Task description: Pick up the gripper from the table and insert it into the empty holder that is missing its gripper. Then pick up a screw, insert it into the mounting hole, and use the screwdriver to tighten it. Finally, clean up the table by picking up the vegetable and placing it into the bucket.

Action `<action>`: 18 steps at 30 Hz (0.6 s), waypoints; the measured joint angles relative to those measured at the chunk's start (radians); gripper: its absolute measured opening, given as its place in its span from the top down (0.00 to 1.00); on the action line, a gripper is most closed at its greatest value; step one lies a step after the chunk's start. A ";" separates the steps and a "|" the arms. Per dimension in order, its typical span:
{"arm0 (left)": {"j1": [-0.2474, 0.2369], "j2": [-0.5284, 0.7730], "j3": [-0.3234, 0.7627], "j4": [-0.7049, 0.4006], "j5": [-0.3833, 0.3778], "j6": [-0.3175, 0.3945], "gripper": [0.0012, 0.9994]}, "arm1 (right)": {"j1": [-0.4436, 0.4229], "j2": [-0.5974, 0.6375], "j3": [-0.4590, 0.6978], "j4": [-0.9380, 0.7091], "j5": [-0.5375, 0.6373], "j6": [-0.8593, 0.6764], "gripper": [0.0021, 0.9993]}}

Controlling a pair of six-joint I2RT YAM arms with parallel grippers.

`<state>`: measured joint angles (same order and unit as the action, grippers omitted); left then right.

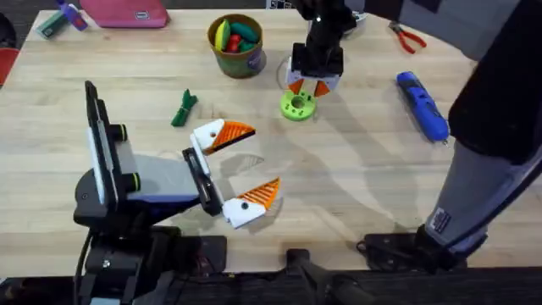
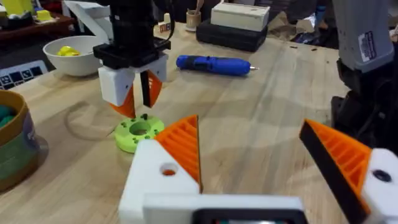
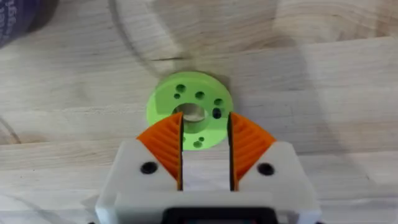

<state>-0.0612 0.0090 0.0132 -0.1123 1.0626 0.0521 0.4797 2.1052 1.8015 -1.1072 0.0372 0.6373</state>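
Left tool [image 1: 244, 169]: white blocks with orange ribbed pads spread wide, hovering low over the wooden tabletop [image 1: 356, 186] at near left, pinching nothing. Small dark green toy vegetable [image 1: 183, 109] lies on the tabletop just left of and beyond it. Round orange-rimmed bucket [image 1: 236, 46] stands far centre-left, holding colourful toy items. Right tool [image 3: 205, 149]: orange pads narrowly parted, nothing between them, pointing down just above the near edge of a flat bright green disc with holes [image 1: 296, 106]. Bright blue cylindrical screwdriver [image 1: 422, 105] lies at right, well apart from the disc.
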 joint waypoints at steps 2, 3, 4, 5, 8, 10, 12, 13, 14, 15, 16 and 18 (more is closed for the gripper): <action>0.000 0.000 0.000 0.000 0.000 0.000 0.01 | 0.001 0.003 0.000 -0.004 0.000 0.005 0.65; 0.000 0.000 0.000 0.000 0.000 0.000 0.01 | 0.001 0.006 0.000 -0.008 0.000 0.009 0.65; 0.000 0.000 0.000 0.000 0.000 0.000 0.01 | 0.001 0.010 0.000 -0.008 0.000 0.011 0.65; 0.000 0.000 0.000 0.000 0.000 0.000 0.01 | 0.001 0.015 0.000 -0.008 0.000 0.014 0.66; 0.000 0.000 0.000 0.000 0.000 0.000 0.01 | 0.001 0.030 0.000 -0.008 0.000 0.021 0.68; 0.000 0.000 0.000 0.000 0.000 0.000 0.01 | 0.001 0.037 0.000 -0.009 0.000 0.023 0.68; 0.000 0.000 0.000 0.000 0.000 0.000 0.01 | 0.001 0.040 0.000 -0.010 0.000 0.026 0.68; 0.000 0.000 0.000 0.000 0.000 0.000 0.01 | 0.001 0.041 0.000 -0.010 0.000 0.026 0.68; 0.000 0.000 0.000 0.000 0.000 0.000 0.01 | 0.001 0.041 0.000 -0.009 0.000 0.028 0.69; 0.000 0.000 0.000 0.000 0.000 0.000 0.01 | 0.001 0.041 0.000 -0.009 0.000 0.029 0.70; 0.000 0.000 0.000 0.000 0.000 0.000 0.01 | 0.001 0.041 0.000 -0.008 0.000 0.030 0.71; 0.000 0.000 0.000 0.000 0.000 0.000 0.01 | 0.001 0.041 0.000 -0.002 0.000 0.033 0.71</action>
<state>-0.0612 0.0090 0.0132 -0.1123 1.0626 0.0521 0.4805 2.1460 1.8015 -1.1097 0.0372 0.6704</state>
